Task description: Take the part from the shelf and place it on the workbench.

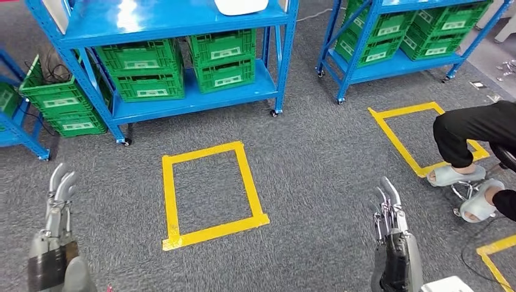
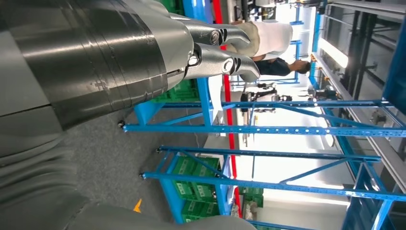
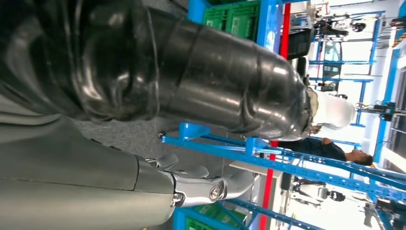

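A blue shelf [image 1: 176,24] stands ahead on the grey carpet. A white rounded object [image 1: 240,6] lies on its upper board, cut off by the picture's top edge. Green crates [image 1: 146,70] fill the lower board. My left hand [image 1: 59,191] hangs low at the left with its fingers straight and nothing in it; the left wrist view shows its fingers [image 2: 220,48] stretched out in the air. My right hand [image 1: 389,210] hangs low at the right, likewise holding nothing, with its fingers [image 3: 201,184] extended in the right wrist view. Both hands are far from the shelf.
A yellow taped rectangle [image 1: 210,194] marks the floor between me and the shelf. A second blue shelf [image 1: 389,67] with green crates stands at the back right, and another taped rectangle [image 1: 407,131] lies before it. A seated person's legs [image 1: 474,131] reach in from the right.
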Robot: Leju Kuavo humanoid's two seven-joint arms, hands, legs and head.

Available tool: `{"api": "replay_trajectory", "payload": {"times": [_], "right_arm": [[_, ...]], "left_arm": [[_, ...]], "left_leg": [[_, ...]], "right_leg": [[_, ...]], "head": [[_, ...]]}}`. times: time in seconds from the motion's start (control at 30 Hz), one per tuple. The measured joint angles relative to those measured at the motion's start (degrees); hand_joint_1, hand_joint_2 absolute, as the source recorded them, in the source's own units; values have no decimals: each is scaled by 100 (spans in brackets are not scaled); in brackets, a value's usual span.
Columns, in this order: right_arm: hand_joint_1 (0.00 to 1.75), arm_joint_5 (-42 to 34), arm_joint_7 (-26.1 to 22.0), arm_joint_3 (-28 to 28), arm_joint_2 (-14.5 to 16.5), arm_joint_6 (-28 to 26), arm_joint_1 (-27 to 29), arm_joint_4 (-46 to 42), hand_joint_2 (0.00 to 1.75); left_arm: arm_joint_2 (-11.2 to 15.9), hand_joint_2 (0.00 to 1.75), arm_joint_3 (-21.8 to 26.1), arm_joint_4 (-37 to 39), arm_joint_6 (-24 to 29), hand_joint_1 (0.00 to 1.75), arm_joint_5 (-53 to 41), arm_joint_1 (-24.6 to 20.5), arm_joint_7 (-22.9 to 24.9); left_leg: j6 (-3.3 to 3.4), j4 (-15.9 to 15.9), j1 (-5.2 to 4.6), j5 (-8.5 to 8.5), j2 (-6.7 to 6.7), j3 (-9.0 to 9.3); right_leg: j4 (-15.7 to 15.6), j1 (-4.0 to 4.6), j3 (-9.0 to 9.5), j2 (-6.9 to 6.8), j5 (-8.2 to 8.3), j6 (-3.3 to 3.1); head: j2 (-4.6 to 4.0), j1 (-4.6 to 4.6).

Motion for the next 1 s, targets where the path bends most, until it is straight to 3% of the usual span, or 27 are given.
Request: {"api": "replay_trajectory", "payload": {"times": [0.07,0.13,0.2,0.27,0.33,0.37,0.4,0.43,0.5,0.53,0.63,0.73,0.77,0.87,0.9,0.93,1.0], "right_arm": [[0,-9,0,0,-4,0,-3,4,0],[0,-18,0,1,-9,0,3,7,0],[0,-18,-1,2,-9,0,7,6,0],[0,-16,-3,2,-7,0,-1,4,0],[0,-16,-3,2,-7,0,-1,4,0],[0,-16,-3,2,-7,0,1,4,0],[0,-16,-3,2,-7,0,1,4,0],[0,-16,-3,2,-7,0,1,4,0],[0,-16,-3,2,-7,0,1,5,0],[0,-16,-3,2,-7,0,1,7,0],[0,-18,-7,2,-8,0,2,10,0],[0,-17,-10,2,-14,0,4,7,0],[0,-16,-10,2,-15,0,3,6,0],[0,-16,-10,2,-16,0,6,7,0],[0,-17,-10,2,-16,0,6,7,0],[0,-17,-9,2,-16,0,6,7,0],[0,-19,-9,2,-16,0,5,7,0]], "left_arm": [[0,0,-1,4,0,0,-3,-5,14],[1,0,-3,2,0,0,-8,-11,32],[3,0,-5,-3,0,0,-13,-17,43],[3,0,-7,-4,0,0,-8,-22,43],[5,0,-8,-4,0,0,8,-19,31],[7,0,-8,-4,0,0,16,-15,24],[7,0,-8,-4,0,0,22,-14,17],[7,0,-9,-4,0,0,25,-14,13],[7,0,-9,-3,0,0,26,-14,7],[7,0,-10,-1,0,0,27,-16,2],[8,0,-11,0,0,0,10,-7,-5],[7,0,-13,-5,0,0,-21,-11,-7],[5,0,-13,-6,0,0,-26,-13,-8],[4,0,-12,-6,0,0,-30,-14,-6],[4,0,-12,-6,0,0,-31,-14,-6],[4,0,-12,-6,0,0,-31,-14,-6],[4,0,-12,-6,0,0,-32,-15,-7]], "left_leg": [[-48,-14,-7,-69,3,57],[-111,-5,-20,-85,12,107],[-160,131,-27,-119,21,113],[-200,620,-19,-264,19,-160],[-225,1309,-9,-527,18,-636],[-231,1522,-5,-617,19,-842],[-237,1558,1,-596,19,-964],[-240,1402,8,-433,19,-985],[-239,740,24,111,15,-813],[-235,454,20,183,12,-739],[-163,223,2,107,9,-625],[-55,204,39,281,21,-529],[-33,195,47,283,25,-515],[5,195,21,244,24,-506],[10,195,9,226,20,-493],[12,195,-5,205,14,-468],[9,188,-29,159,3,-397]], "right_leg": [[-398,43,116,-40,123,-102],[-502,53,189,-43,103,-174],[-608,20,338,-28,202,-222],[-671,-6,470,-18,189,-260],[-679,-7,500,-6,153,-282],[-678,-7,515,3,129,-281],[-677,-7,542,12,98,-276],[-675,-8,581,22,64,-264],[-669,-12,651,35,-14,-224],[-648,-8,679,47,-51,-195],[-580,12,665,63,-171,-78],[-369,8,620,39,-363,24],[-126,0,512,32,-499,53],[896,-19,-78,22,-908,100],[1041,-18,-200,22,-886,92],[968,-12,-219,22,-745,67],[274,27,14,19,-268,-39]], "head": [[0,31],[0,52],[0,33],[0,-35],[0,-102],[0,-127],[0,-147],[0,-169],[0,-206],[0,-223],[0,-248],[0,-198],[0,-165],[0,-62],[0,-38],[0,-15],[0,34]]}}
